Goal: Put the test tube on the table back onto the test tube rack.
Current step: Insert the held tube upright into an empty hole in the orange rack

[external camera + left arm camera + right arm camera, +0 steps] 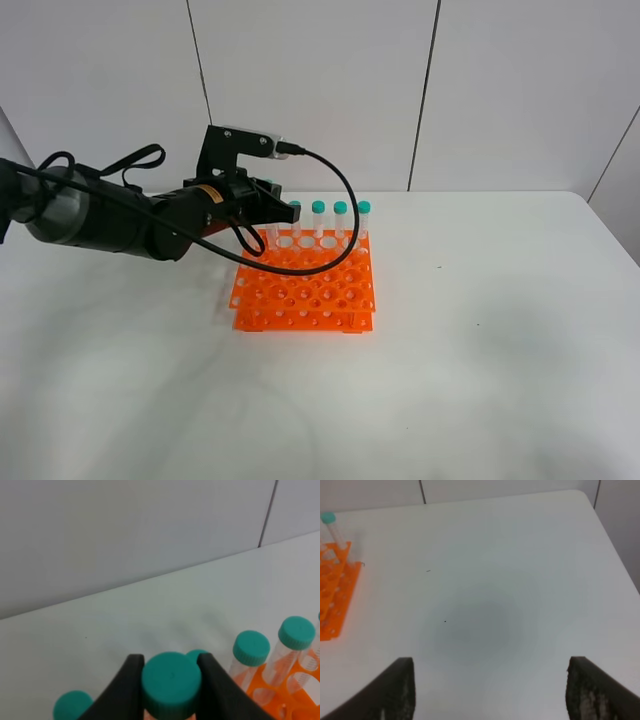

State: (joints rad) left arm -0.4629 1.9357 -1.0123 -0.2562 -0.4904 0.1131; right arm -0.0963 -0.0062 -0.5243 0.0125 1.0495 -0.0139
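Teal-capped clear plastic test tube [171, 687] pinched in black left gripper [170, 659], above back-left corner of bright orange holed plastic rack [305, 285]. Empty right gripper [497, 690] spread wide. Risk of missing hole and knocking neighbouring tubes [251, 648] through misalignment.

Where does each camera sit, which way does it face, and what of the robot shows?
Exterior high: high up, facing the table and wall; shows the left arm at the test tube rack.
Left wrist: looks along the left gripper, shut on the test tube, toward the wall.
Right wrist: looks down past the open right gripper at the table.
Shared: all three show the test tube rack.
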